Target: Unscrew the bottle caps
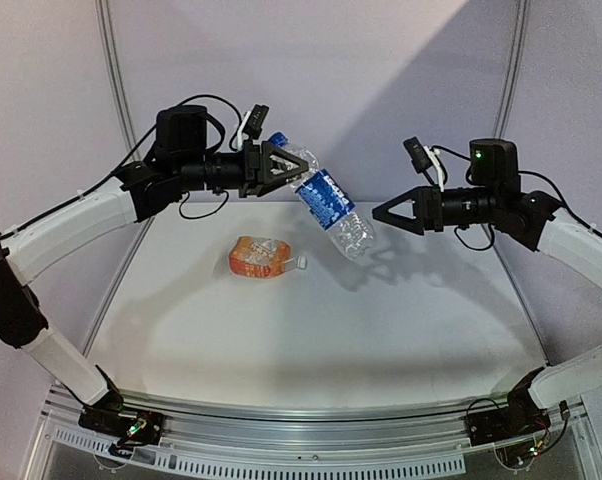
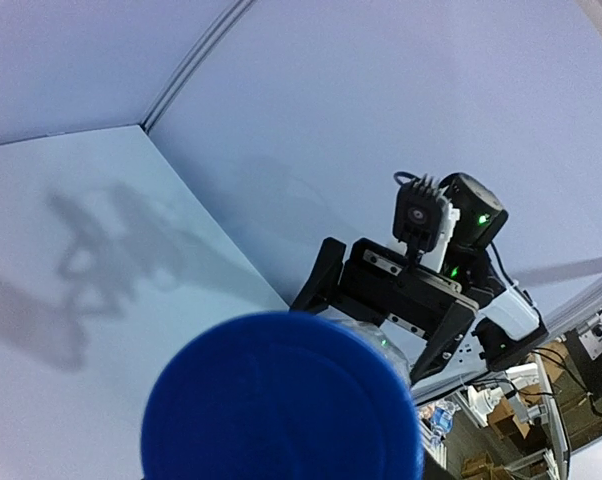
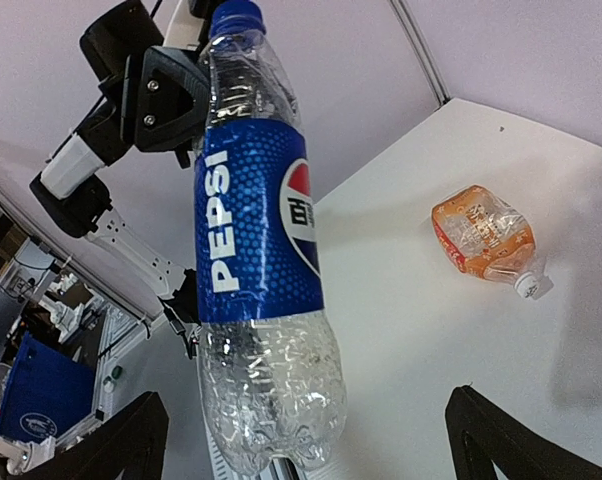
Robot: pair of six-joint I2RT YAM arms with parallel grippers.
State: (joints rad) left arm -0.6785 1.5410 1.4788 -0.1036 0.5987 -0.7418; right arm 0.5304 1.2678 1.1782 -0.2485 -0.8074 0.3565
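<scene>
Holding light, crushable bottle [image 1: 326, 200] near shoulder in left fingers [image 1: 276, 165]; with wide-open, empty right fingers [image 3: 121, 445], pinch bottle's body at label.

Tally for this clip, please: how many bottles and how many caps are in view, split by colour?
Bottles: 2 (clear bottle with a blue label, orange bottle)
Caps: 2 (blue cap, white cap), both on their bottles
Total: 4
</scene>
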